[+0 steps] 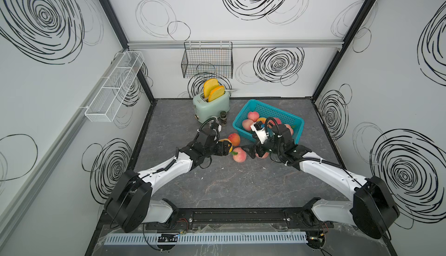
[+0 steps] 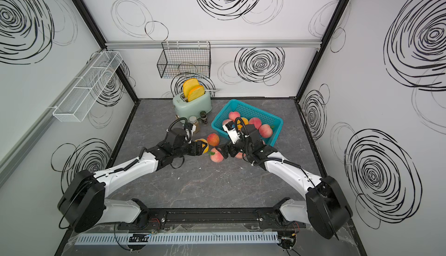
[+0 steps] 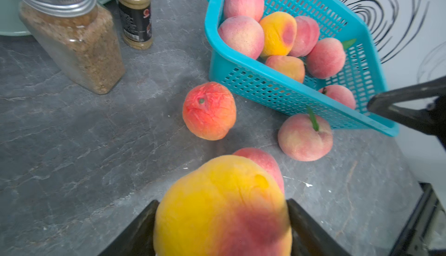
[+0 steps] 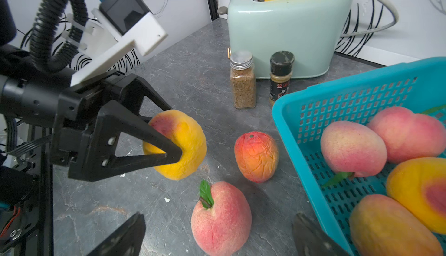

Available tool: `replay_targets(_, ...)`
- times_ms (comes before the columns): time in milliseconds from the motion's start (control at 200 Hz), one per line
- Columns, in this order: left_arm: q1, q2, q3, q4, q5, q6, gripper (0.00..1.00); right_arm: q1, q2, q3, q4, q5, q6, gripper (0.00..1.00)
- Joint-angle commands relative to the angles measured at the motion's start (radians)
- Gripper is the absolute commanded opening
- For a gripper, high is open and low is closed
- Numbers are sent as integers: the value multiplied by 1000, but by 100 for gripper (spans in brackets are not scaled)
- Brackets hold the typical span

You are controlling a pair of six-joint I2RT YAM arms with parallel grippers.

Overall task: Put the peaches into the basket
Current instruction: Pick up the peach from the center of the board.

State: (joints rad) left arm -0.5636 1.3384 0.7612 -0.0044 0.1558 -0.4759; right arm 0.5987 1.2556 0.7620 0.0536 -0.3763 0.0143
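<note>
while the left gripper (image 4: 172, 131) is clamped on a yellow peach (image 4: 190, 143), the right gripper (image 4: 219, 216) has its jaws wide apart just by a pink leafy peach (image 4: 224, 225) that lies on the grey table (image 4: 188, 74) beside the teal basket (image 4: 337, 90), where more peaches (image 4: 352, 146) sit.

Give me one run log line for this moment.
left gripper: shut on yellow peach | right gripper: open, facing leafed pink peach | basket: several peaches inside | table: three loose peaches
</note>
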Motion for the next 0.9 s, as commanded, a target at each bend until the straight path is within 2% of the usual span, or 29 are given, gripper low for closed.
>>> replay_targets(0,-11,-47,-29,40,119,-54,75,18,-29,-15,10,-45,-7,98)
replay_targets(315,-19,-123,-63,97,240,-138,75,79,-65,-23,8,-61,-30,99)
replay_targets(895,-22,-140,-66,148,324,-191,74,125,-17,-7,7,-60,-61,99)
